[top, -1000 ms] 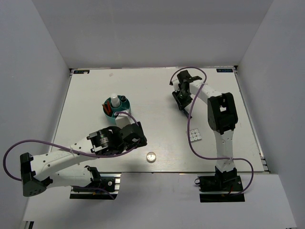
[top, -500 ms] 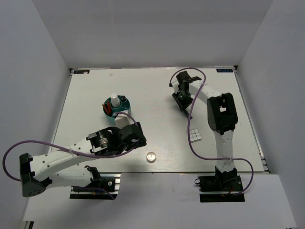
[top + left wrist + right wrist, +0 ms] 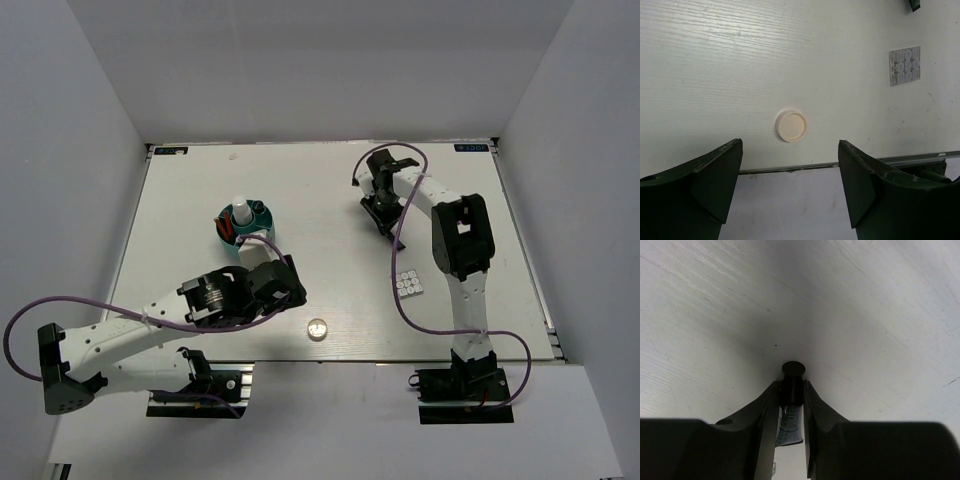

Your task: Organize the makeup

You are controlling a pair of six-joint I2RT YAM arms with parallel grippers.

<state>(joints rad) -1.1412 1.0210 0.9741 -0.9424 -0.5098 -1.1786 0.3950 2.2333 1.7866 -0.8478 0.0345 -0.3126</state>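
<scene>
My right gripper (image 3: 792, 386) is shut on a short black tube (image 3: 790, 422), whose black cap (image 3: 793, 369) points at the white table just past the fingertips. From above, that gripper (image 3: 384, 214) is at the back right of the table. A tiny round jar (image 3: 791, 126) lies near the front edge, between and just beyond the open fingers of my left gripper (image 3: 790, 146). The square grey-panned palette (image 3: 408, 284) lies right of centre. A teal holder (image 3: 243, 226) holds a white bottle (image 3: 240, 208) and red pencils (image 3: 224, 229).
The table's front edge (image 3: 840, 163) runs right under my left gripper (image 3: 277, 283). White walls close in the table on three sides. A purple cable (image 3: 402, 250) hangs from the right arm over the palette area.
The right gripper's fingers have closed in tighter on the black tube and shifted slightly. The left arm has barely moved.
</scene>
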